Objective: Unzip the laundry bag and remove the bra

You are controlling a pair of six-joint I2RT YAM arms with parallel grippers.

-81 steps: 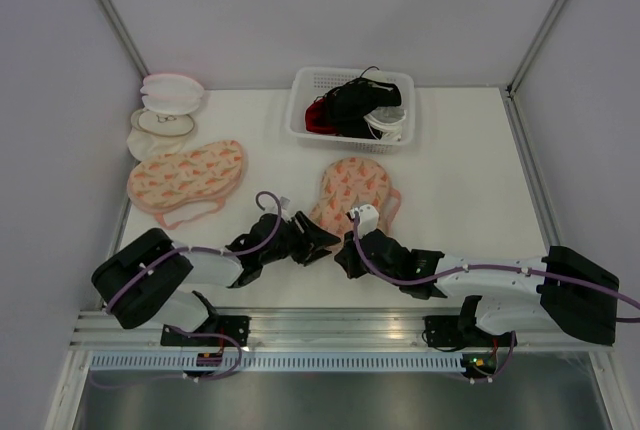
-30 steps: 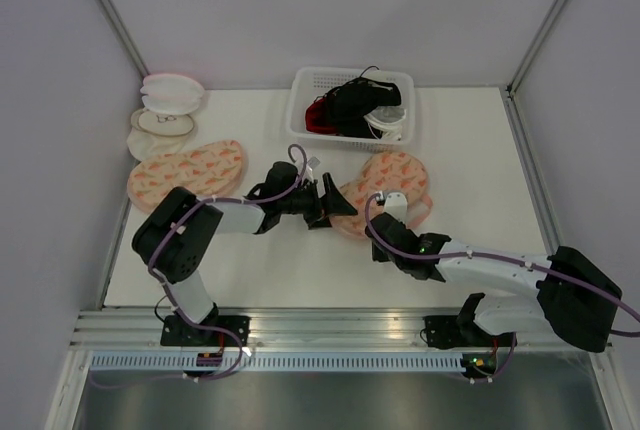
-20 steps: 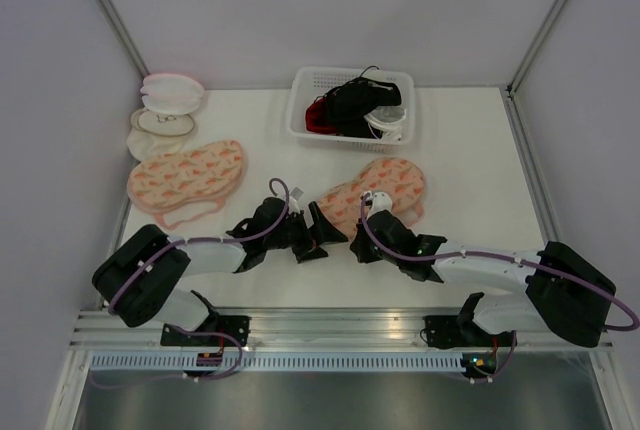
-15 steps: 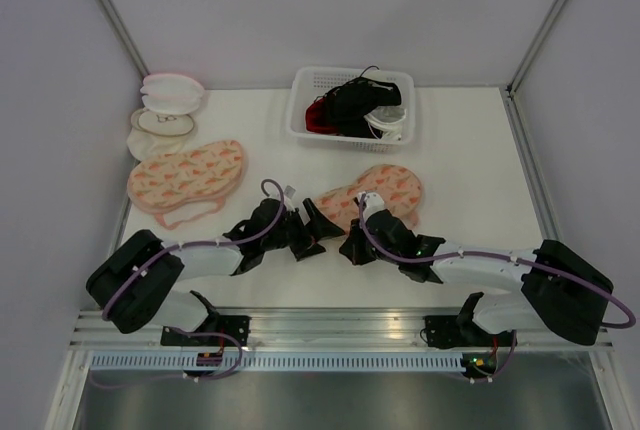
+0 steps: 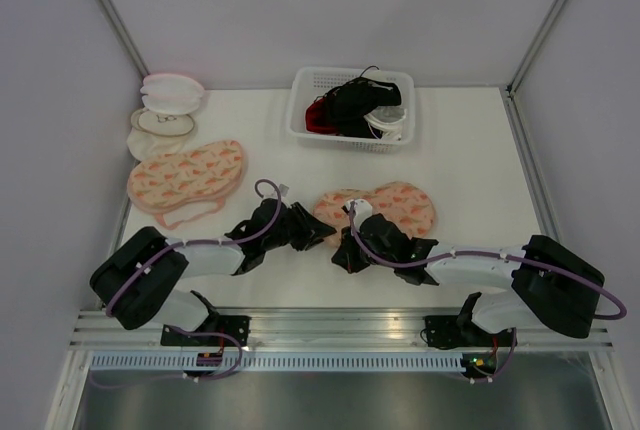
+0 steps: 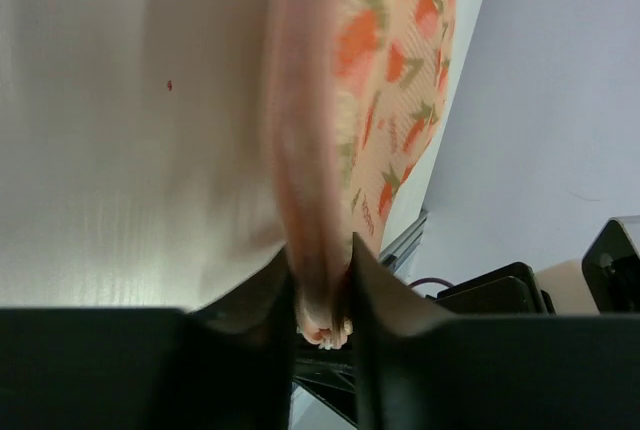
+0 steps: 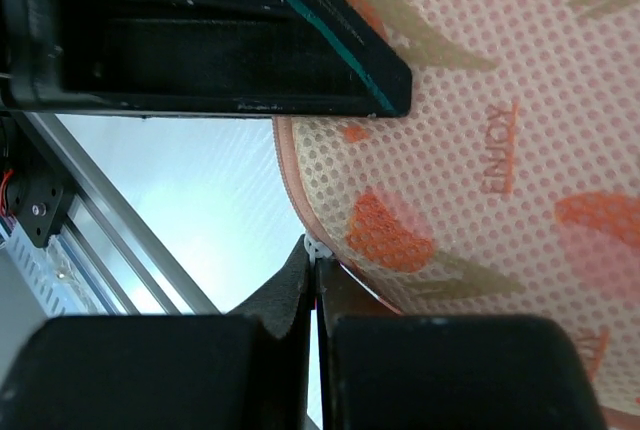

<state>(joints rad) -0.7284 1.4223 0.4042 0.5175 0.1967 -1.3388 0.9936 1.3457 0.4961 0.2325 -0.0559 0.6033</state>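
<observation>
The peach-pink carrot-print laundry bag [image 5: 385,204] lies on the white table between my two grippers. My left gripper [image 5: 322,234] is shut on the bag's left rim; the left wrist view shows its jaws [image 6: 322,295] pinching the pink edge of the bag [image 6: 392,80]. My right gripper [image 5: 343,252] is at the bag's near-left edge. In the right wrist view it [image 7: 314,250] is shut on the small white zipper pull [image 7: 317,246] at the bag's mesh edge [image 7: 480,150]. The bra is hidden.
A second carrot-print bag [image 5: 187,175] with its pink strap lies at the left. Round white-and-pink cases [image 5: 166,108] stand at the back left. A white basket [image 5: 300,130] with black, red and white garments is at the back centre.
The bag has turned and now lies wider left to right. My right gripper is in about the same place at the bag's near edge. My left gripper has closed on the rim.
</observation>
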